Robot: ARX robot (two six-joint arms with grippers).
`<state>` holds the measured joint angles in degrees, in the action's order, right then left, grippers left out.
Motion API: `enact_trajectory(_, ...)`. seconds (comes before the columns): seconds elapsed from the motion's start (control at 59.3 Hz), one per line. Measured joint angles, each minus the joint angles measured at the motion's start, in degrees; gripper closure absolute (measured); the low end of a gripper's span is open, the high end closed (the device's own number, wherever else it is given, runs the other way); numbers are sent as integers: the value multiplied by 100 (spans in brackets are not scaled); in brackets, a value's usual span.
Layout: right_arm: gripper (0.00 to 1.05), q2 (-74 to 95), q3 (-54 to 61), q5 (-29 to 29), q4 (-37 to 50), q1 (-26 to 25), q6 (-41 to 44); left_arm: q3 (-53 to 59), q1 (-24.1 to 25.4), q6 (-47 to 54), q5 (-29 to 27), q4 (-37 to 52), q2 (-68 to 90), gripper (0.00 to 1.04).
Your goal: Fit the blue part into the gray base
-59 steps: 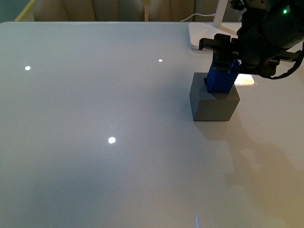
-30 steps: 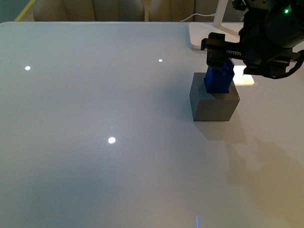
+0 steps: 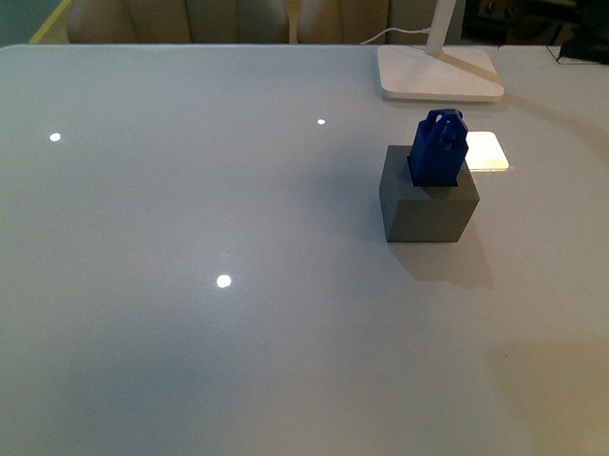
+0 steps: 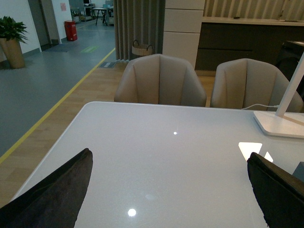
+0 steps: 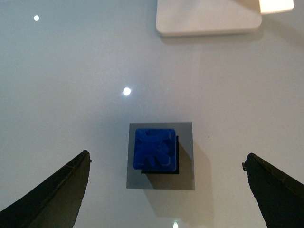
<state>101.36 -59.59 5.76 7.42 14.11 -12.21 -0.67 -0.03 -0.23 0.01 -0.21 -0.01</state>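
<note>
Right gripper (image 5: 166, 156) jaws wide apart, empty, over blue part (image 3: 439, 149) standing upright in gray base (image 3: 429, 212), toward bench's (image 3: 189, 372) far right corner; left gripper (image 4: 168, 156) also apart.

White lamp foot (image 3: 429, 81) on table (image 3: 188, 342); chairs (image 4: 160, 80) behind.

Office lounge: beige armchairs (image 4: 160, 80), potted plant (image 4: 10, 37), white table (image 4: 166, 156)

The gray base (image 3: 429, 212) is a matte cube resting flat, right of centre in the front view. The blue part (image 3: 439, 151) stands roughly upright in the square hole of its top face, lower body seated, upper body and loop handle protruding. From above, a dark gap shows along two sides.
</note>
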Motion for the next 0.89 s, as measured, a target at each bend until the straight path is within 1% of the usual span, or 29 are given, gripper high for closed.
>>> enact_trajectory(0.084,9,0,22,2,0,0,7,0,0,-2,-2,0,0,7)
enact_trajectory(0.118,10,59,87,50,138,0,52,0,0,0,-2,0,0,7)
enact_trajectory(0.135,14,129,361,354,929,0,240,0,0,-2,-2,0,0,7)
enact_trajectory(0.152,18,146,586,520,1554,-2,380,0,0,-2,-2,0,0,7)
enact_trajectory(0.169,23,155,962,612,2474,-28,603,0,0,0,0,0,0,7)
enact_trajectory(0.202,30,131,1467,603,3521,-79,785,0,0,-2,-2,0,0,7)
enact_trajectory(0.219,32,114,1585,603,3740,-96,817,0,0,-2,-7,0,2,7)
enact_trajectory(0.253,39,-17,2011,568,4516,-166,918,0,0,-2,-4,0,2,7)
enact_trajectory(0.303,46,-221,2367,516,5090,-247,999,0,0,-2,-4,0,0,7)
enact_trajectory(0.337,53,-472,2645,470,5431,-323,1047,0,0,-2,-2,0,2,7)
enact_trajectory(0.354,54,-540,2708,468,5486,-345,1058,0,0,-2,-2,0,2,7)
enact_trajectory(0.388,62,-793,2931,417,5619,-422,1080,0,0,0,0,0,0,7)
enact_trajectory(0.472,76,-1032,3407,308,5995,-535,1108,0,0,-2,0,0,0,7)
enact_trajectory(0.506,81,-1099,3589,254,6004,-570,1123,0,0,-2,-2,0,0,7)
enact_trajectory(0.59,99,-1399,4103,131,5987,-675,1165,0,0,-2,-2,0,0,7)
enact_trajectory(0.624,103,-1543,4221,103,5965,-706,1176,0,0,0,-2,0,0,7)
enact_trajectory(0.893,103,-2894,5073,-146,5510,-973,1191,0,0,-2,-2,0,0,7)
